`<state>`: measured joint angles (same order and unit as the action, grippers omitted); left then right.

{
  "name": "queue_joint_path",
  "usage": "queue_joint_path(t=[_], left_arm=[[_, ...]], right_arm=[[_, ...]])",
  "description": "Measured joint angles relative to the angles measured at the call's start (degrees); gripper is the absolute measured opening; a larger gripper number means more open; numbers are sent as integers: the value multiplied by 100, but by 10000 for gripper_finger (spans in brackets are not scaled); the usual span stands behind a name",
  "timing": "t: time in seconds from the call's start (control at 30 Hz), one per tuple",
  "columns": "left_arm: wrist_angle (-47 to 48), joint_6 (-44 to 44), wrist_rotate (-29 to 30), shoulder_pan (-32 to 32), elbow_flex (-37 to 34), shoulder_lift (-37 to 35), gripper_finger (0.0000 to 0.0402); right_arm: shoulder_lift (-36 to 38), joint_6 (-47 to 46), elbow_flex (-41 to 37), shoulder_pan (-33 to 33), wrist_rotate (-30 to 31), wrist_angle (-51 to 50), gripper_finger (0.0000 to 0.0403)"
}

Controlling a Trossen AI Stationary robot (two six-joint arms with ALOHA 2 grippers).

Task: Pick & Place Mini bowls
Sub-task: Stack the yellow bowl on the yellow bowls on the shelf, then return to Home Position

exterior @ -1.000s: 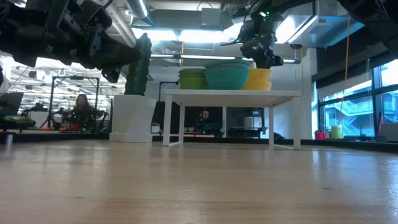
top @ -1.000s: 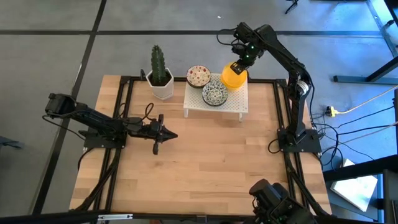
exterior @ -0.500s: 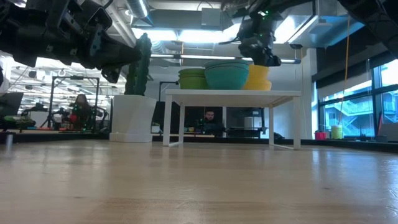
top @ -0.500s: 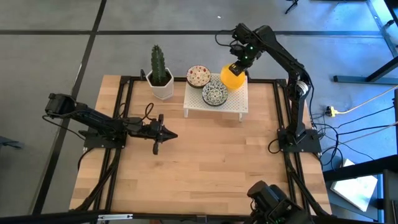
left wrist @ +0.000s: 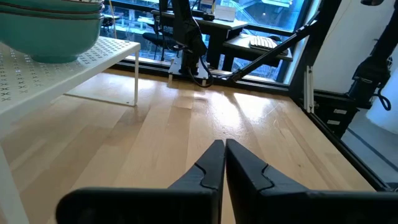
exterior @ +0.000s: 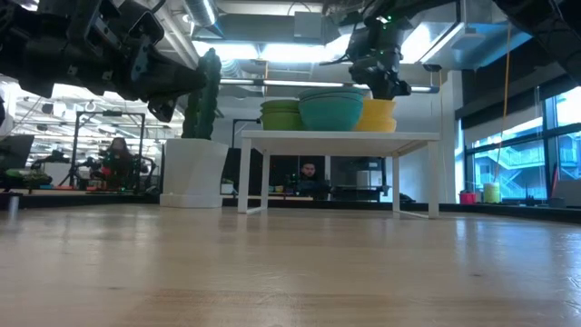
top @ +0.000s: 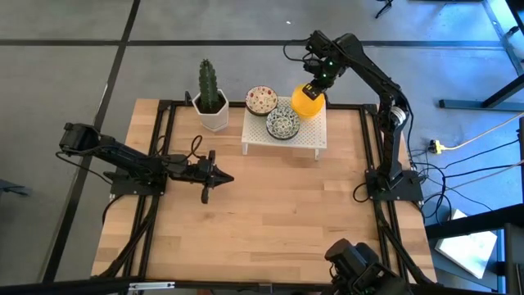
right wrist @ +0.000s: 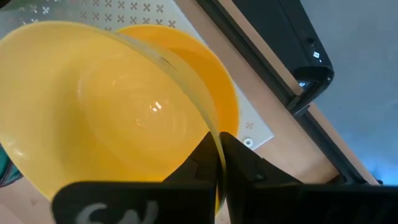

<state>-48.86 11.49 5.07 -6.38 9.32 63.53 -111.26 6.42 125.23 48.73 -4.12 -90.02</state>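
Right gripper (top: 313,88): pinched shut on the rim of the top yellow bowl (top: 307,100), at the upper right of the overhead frame; in the wrist view the rim (right wrist: 186,87) runs straight into the closed fingertips.
Held bowl: tilted and lifted slightly off the yellow bowl beneath (right wrist: 186,50), still directly above the white perforated rack (top: 285,137).
Other bowls: a red-speckled stack (top: 261,100) and a blue-green patterned stack (top: 282,124) sit on the same rack, just left of the yellow one.
Key relation: the bowl hangs from its rim below the fingertips, toward frame centre; the bare wooden table (top: 270,221) lies lower in the frame.
Left gripper (top: 225,178): closed and empty, hovering at centre left, well apart from the rack.
Change: over the past second the right gripper and its bowl shift only slightly; the left arm stays put.
Bystander: a cactus pot (top: 213,111) stands beside the rack's left end.
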Motion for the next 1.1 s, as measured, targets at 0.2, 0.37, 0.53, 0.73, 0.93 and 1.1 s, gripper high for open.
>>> queue_joint_path(t=[0.2,0.37,0.53,0.73,0.93,1.1], left_arm=[[0,36,0,0,0,0,12],[0,85,-1,-1,0,0,12],[0,85,44,-83,0,0,11],[-1,83,310,-257,0,0,9],[-1,82,442,-335,0,0,12],[28,-74,450,-417,2,0,8]], right_arm=[[0,135,0,-24,2,0,14],[0,249,0,-24,0,0,29],[0,258,0,-22,5,1,72],[0,133,0,-24,557,0,114],[57,196,160,-24,766,-5,124],[159,145,752,-46,708,76,121]])
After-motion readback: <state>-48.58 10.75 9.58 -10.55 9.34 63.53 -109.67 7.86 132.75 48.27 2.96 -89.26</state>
